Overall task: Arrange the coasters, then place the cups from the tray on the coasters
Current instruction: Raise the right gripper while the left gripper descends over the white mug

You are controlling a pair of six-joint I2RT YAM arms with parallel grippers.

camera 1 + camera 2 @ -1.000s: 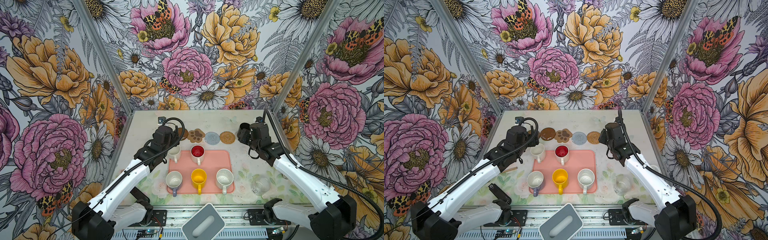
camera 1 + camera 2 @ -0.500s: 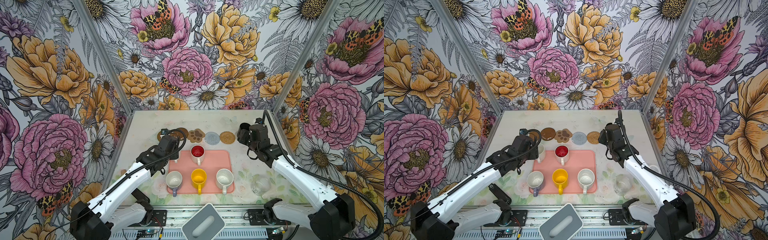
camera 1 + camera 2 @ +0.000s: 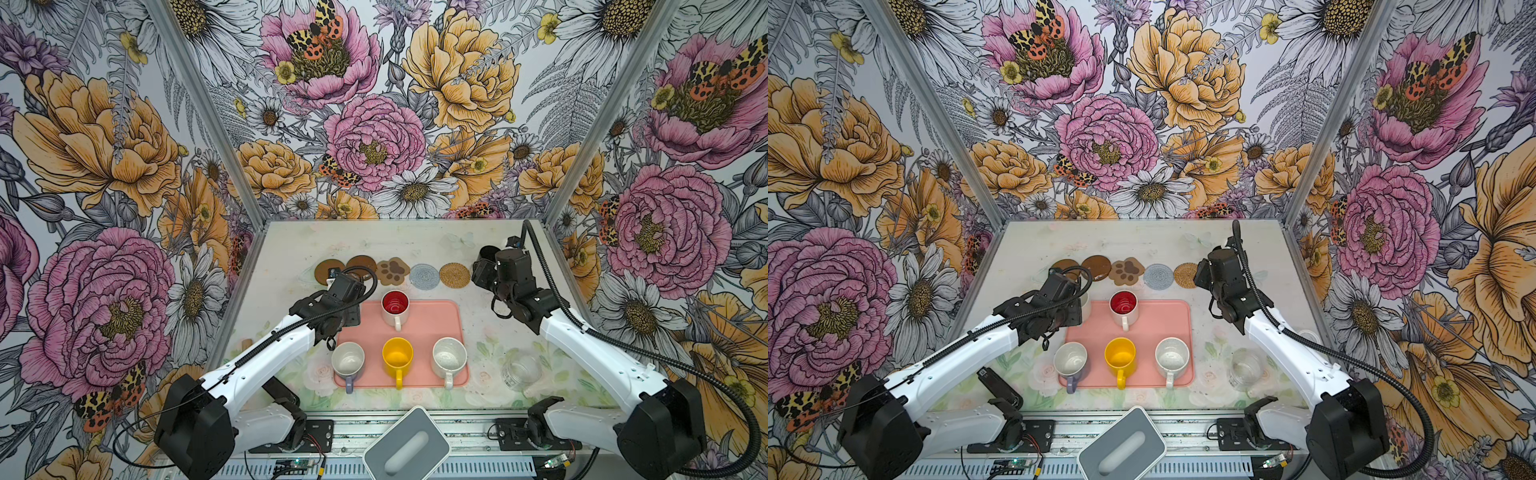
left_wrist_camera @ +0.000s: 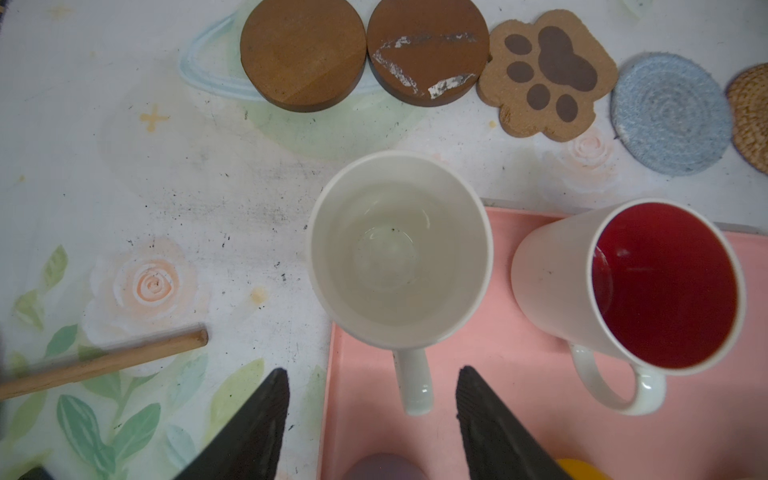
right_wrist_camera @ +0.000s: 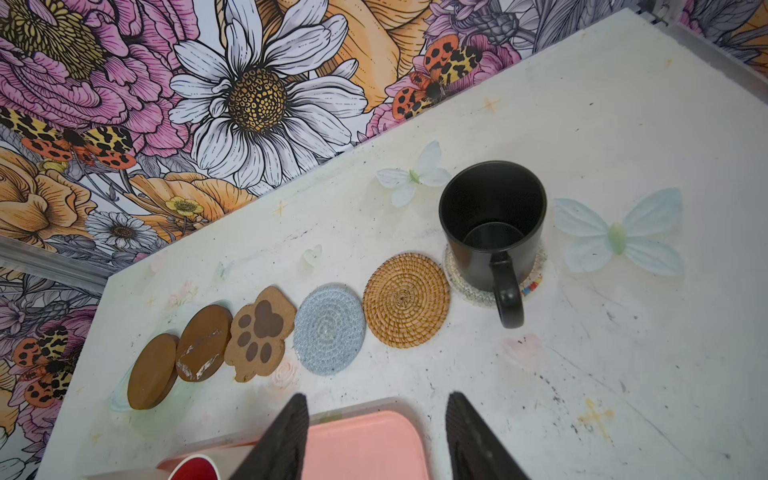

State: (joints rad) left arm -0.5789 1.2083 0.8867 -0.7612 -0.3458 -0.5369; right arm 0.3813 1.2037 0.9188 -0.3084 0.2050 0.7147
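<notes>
A scuffed white worktop [image 3: 415, 241] printed with pale flowers sits inside bold floral walls. Six coasters [image 5: 406, 300] form one row between its far edge and the pink tray [image 3: 432, 328]. The pale coaster [image 5: 469, 293] at the right end carries the black cup [image 5: 492, 216]. Four cups [image 3: 397, 357] stand on the tray, a fifth, plain white cup [image 4: 399, 249], at its far left corner. One glass jar [image 3: 519, 370] stands near the front right corner. The left hand [image 4: 372, 370] gapes astride the white cup's handle without touching it. The right hand [image 5: 377, 395] is spread and empty.

Six coasters [image 3: 392, 271], six cups [image 3: 397, 357], one tray [image 3: 432, 320], one jar [image 3: 519, 372], one stick [image 4: 104, 365].
</notes>
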